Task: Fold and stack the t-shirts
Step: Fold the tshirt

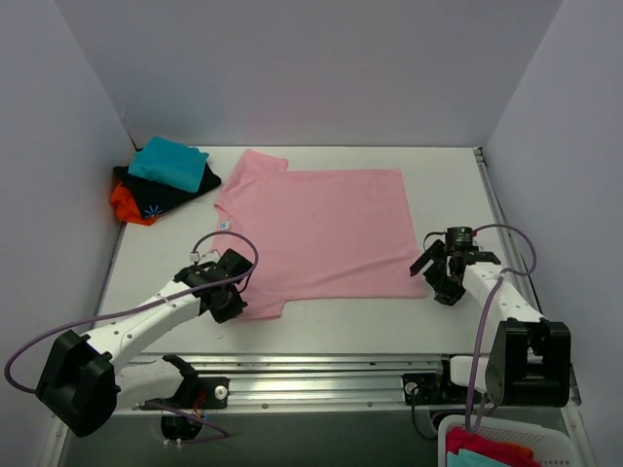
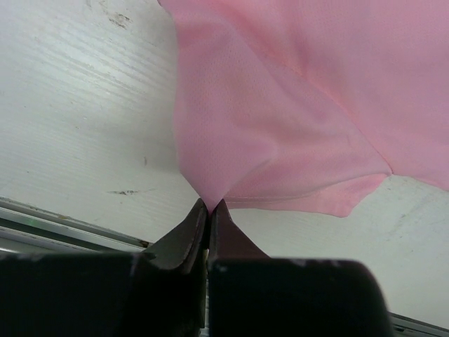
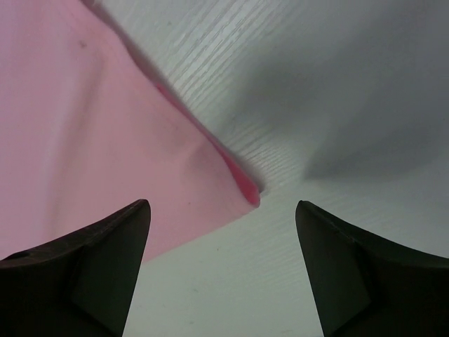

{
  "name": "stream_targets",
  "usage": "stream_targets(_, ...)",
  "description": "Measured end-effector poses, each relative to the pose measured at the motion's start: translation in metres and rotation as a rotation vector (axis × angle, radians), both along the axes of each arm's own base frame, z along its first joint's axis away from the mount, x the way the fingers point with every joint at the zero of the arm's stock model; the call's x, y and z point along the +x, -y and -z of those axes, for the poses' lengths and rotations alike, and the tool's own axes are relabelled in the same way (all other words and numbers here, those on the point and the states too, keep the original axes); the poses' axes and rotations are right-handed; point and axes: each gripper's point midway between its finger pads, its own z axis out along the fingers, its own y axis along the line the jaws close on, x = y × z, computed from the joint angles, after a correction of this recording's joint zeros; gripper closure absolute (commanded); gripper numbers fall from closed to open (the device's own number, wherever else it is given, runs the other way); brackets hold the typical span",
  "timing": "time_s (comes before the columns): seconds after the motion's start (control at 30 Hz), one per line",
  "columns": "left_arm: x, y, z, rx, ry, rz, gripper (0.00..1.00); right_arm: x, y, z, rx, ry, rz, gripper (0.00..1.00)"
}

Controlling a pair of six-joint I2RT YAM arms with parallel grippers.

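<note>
A light-pink t-shirt (image 1: 311,233) lies spread flat in the middle of the white table. My left gripper (image 1: 238,292) is at its near-left sleeve, and in the left wrist view its jaws (image 2: 209,206) are shut on a pinched peak of pink cloth (image 2: 280,126). My right gripper (image 1: 438,277) stands open at the shirt's near-right corner. In the right wrist view that corner (image 3: 238,184) lies between the spread fingertips (image 3: 133,217), untouched. Folded t-shirts are stacked at the back left: teal (image 1: 167,162) on top, black with a blue starburst (image 1: 173,195), orange-red (image 1: 125,204) underneath.
A white basket (image 1: 506,449) holding teal and red cloth sits off the table's near right corner. A metal rail (image 1: 321,375) runs along the near edge between the arm bases. Grey walls close in the left, back and right sides.
</note>
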Motion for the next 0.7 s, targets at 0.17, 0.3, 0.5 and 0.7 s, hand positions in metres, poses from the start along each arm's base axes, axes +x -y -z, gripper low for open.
stream_targets(0.17,0.003,-0.007,-0.001,-0.006,-0.010,0.001,0.98,0.003,0.012,0.009,-0.027,-0.019,0.049,0.22)
stream_targets(0.3,0.004,-0.009,-0.001,-0.009,-0.020,0.013,0.98,0.005,0.012,0.011,-0.022,-0.015,0.067,0.27)
stream_targets(0.5,0.004,-0.009,0.001,-0.012,-0.034,0.029,0.98,-0.007,0.010,0.019,-0.008,-0.037,0.093,0.33)
stream_targets(0.7,0.007,-0.007,0.005,-0.017,-0.043,0.036,0.98,-0.014,0.007,0.023,0.001,-0.048,0.101,0.40)
